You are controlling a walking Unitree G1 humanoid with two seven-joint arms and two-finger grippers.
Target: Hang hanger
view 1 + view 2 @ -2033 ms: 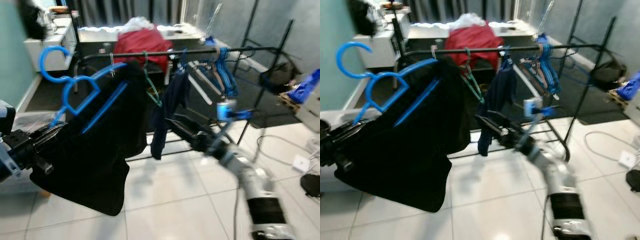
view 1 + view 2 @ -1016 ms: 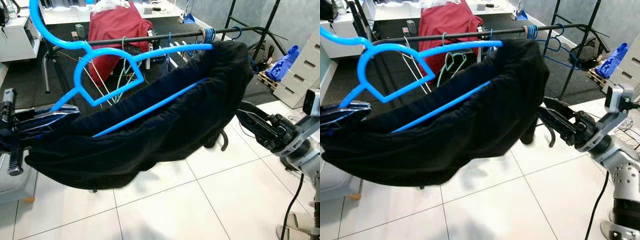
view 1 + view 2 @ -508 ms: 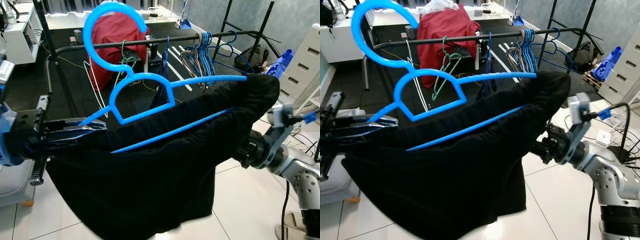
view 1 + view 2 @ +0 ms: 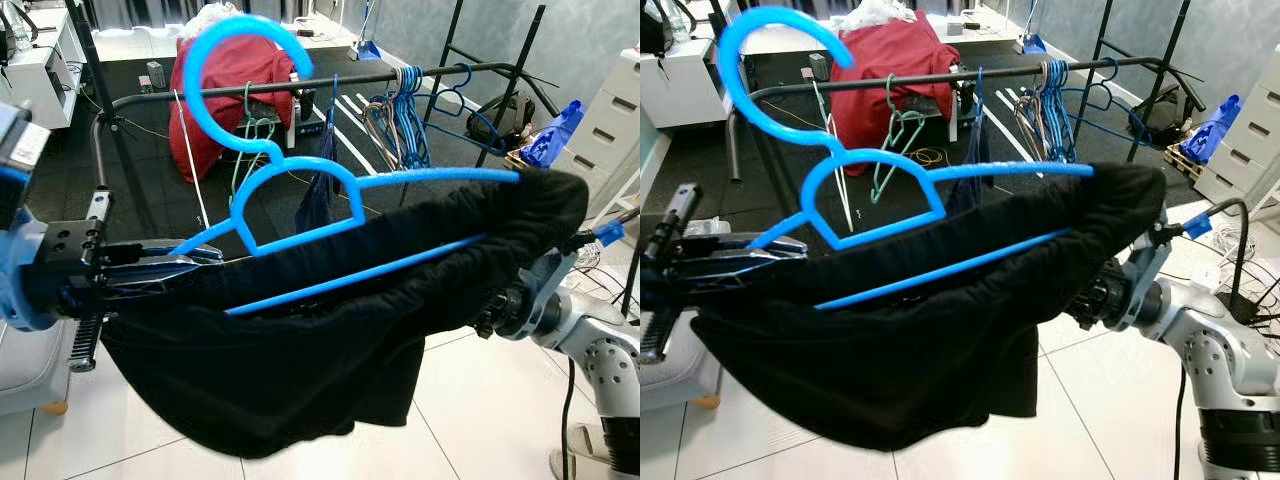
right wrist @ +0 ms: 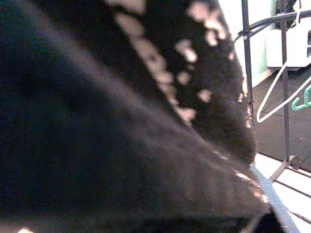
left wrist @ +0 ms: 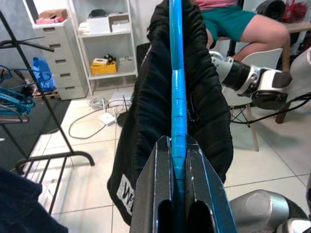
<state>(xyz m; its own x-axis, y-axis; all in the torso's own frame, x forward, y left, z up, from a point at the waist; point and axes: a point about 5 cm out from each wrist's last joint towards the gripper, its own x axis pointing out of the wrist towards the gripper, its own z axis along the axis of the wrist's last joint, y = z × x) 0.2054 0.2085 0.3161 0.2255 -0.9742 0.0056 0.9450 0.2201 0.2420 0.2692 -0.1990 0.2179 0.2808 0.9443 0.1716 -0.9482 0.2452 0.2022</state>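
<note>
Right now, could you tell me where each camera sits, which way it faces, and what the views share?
Left eye view: head, looking down and forward at the blue hanger with the black garment; left gripper and right arm show.
Right eye view: same scene, clothes rail behind.
Left wrist view: along the fingers clamping the hanger.
Right wrist view: close against the dark garment.
All four share the garment.

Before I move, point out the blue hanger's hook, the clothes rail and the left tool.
blue hanger [image 4: 215,60]: left eye view, on its hook's curve.
clothes rail [image 4: 230,91]: left eye view, on the black bar.
left tool [image 6: 178,165]: left wrist view, between fingertips clamping the hanger.
</note>
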